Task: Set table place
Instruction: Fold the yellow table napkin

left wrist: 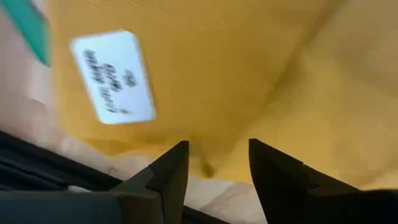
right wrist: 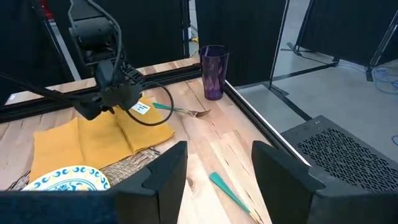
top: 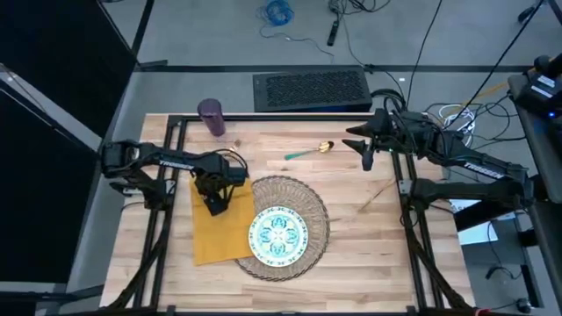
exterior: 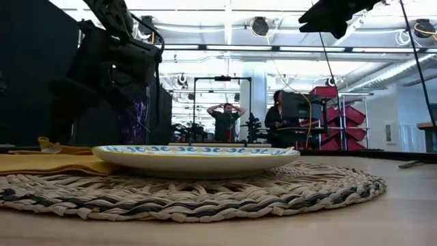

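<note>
Open workshop beyond the table — white ceiling with bright strip lights (exterior: 225, 48) and round fixtures. Two people (exterior: 225, 123) stand far back near red bins (exterior: 341, 123). Grey floor (top: 219, 35) — blue cable coil (top: 277, 12), perforated black case (top: 309, 88), black curtain (top: 53, 61).

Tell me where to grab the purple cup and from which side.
Grip the purple cup around its upper wall, coming level from the table's open middle. It stands upright near the far rail, so that side is blocked; the left gripper, open, is nearer.

One camera looks straight down on the whole surface (top: 351, 263); another sits at its level, close behind the plate (exterior: 198, 158). Both wrist views share the napkin (left wrist: 249, 68).
</note>
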`<state>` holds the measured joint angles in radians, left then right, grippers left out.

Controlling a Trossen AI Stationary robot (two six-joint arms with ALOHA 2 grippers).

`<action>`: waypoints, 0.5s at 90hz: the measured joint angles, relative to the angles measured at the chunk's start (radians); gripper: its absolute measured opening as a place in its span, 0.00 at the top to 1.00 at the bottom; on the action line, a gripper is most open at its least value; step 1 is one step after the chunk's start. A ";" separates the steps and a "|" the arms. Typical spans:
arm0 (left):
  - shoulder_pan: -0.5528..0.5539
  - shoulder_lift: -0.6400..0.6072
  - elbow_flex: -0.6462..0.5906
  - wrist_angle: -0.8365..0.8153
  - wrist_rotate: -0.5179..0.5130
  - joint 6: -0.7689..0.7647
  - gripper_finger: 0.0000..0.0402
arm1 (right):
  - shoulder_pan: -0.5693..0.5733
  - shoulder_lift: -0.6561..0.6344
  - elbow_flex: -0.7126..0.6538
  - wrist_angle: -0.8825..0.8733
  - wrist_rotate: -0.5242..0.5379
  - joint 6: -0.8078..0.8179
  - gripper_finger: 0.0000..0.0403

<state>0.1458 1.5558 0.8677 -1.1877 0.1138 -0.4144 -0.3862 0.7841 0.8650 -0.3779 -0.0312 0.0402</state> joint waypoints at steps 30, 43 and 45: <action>0.000 0.000 -0.004 -0.052 0.095 0.024 0.63 | 0.000 0.000 0.000 -0.001 0.000 0.000 0.59; 0.000 0.000 0.018 -0.047 0.021 0.054 0.63 | 0.000 0.000 0.000 -0.001 0.000 0.000 0.59; 0.000 0.000 0.026 -0.039 -0.005 0.054 0.63 | 0.000 0.000 0.000 -0.001 0.000 0.000 0.59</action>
<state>0.1462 1.5556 0.8938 -1.2263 0.1093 -0.3601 -0.3865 0.7841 0.8650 -0.3786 -0.0315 0.0406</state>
